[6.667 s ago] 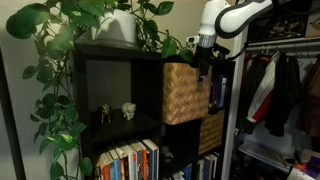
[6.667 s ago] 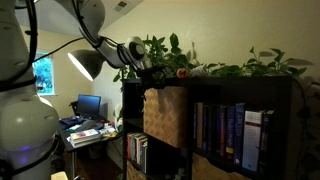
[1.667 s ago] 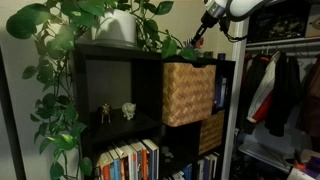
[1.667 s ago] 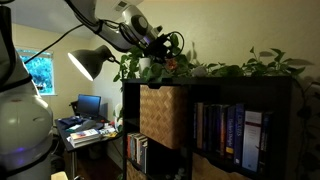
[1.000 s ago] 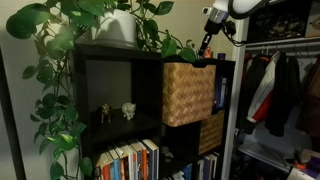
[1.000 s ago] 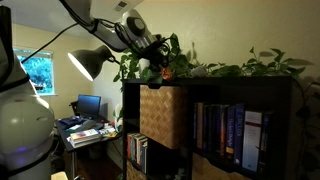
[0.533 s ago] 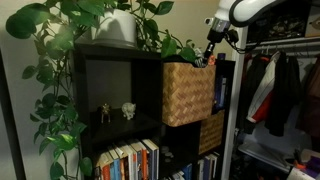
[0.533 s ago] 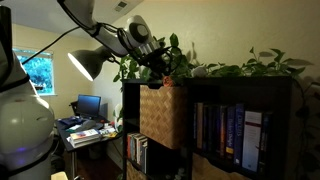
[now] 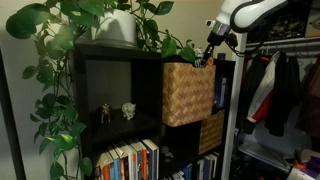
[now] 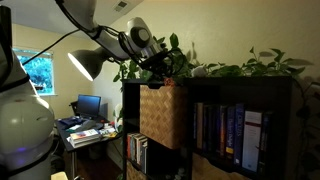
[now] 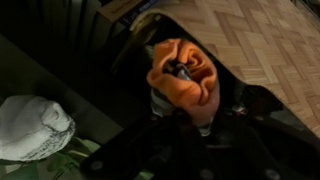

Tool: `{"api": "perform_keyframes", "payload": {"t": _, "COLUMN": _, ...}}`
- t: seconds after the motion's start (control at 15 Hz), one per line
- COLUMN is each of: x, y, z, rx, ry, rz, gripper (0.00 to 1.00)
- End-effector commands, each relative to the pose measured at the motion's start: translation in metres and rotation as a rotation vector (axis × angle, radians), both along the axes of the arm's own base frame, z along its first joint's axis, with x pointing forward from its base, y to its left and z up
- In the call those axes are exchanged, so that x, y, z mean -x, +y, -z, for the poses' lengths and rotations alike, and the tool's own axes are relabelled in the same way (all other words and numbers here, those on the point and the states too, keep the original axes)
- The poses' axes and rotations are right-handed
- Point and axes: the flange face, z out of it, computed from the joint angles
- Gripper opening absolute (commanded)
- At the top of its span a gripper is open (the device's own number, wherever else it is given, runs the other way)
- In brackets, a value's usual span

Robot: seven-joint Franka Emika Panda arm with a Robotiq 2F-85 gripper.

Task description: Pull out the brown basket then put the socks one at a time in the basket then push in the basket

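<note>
1. Hovering just above the top rim of the brown basket, the gripper is opening its fingers to let go of an orange sock.
2. That basket juts out from its cubby in the shelf, which leaves its open top reachable from above.
3. The sock dangles beside the weave, apparently lined up for a drop inside.

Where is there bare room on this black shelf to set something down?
The upper cubby left of the tan woven wicker basket is mostly bare, only two figurines on its floor. The shelf top is crowded: leafy plants, white pot. Below, packed books.
</note>
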Motion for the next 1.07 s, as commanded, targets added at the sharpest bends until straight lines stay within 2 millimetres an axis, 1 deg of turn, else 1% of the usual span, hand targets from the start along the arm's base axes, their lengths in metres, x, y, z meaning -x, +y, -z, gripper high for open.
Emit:
{"api": "perform_keyframes", "payload": {"t": 0.0, "x": 0.007, "y": -0.002, "z": 0.002, "rx": -0.008, "ry": 0.012, "rz": -0.023, "gripper": 0.55}}
{"api": "perform_keyframes", "payload": {"t": 0.27, "x": 0.009, "y": -0.002, "z": -0.003, "rx": -0.004, "ry": 0.013, "rz": -0.024, "gripper": 0.8}}
{"api": "perform_keyframes", "payload": {"t": 0.33, "x": 0.008, "y": -0.002, "z": -0.005, "rx": -0.003, "ry": 0.007, "rz": -0.023, "gripper": 0.88}}
{"api": "perform_keyframes", "payload": {"t": 0.47, "x": 0.008, "y": -0.003, "z": -0.011, "rx": -0.002, "ry": -0.001, "rz": -0.014, "gripper": 0.98}}
{"api": "perform_keyframes", "payload": {"t": 0.53, "x": 0.007, "y": -0.004, "z": -0.014, "rx": -0.002, "ry": -0.006, "rz": -0.009, "gripper": 1.0}}
{"api": "perform_keyframes", "payload": {"t": 0.8, "x": 0.002, "y": -0.011, "z": -0.03, "rx": -0.003, "ry": -0.032, "rz": 0.016, "gripper": 1.0}}
{"api": "perform_keyframes", "payload": {"t": 1.0, "x": -0.003, "y": -0.026, "z": -0.044, "rx": -0.011, "ry": -0.09, "rz": 0.071, "gripper": 1.0}}
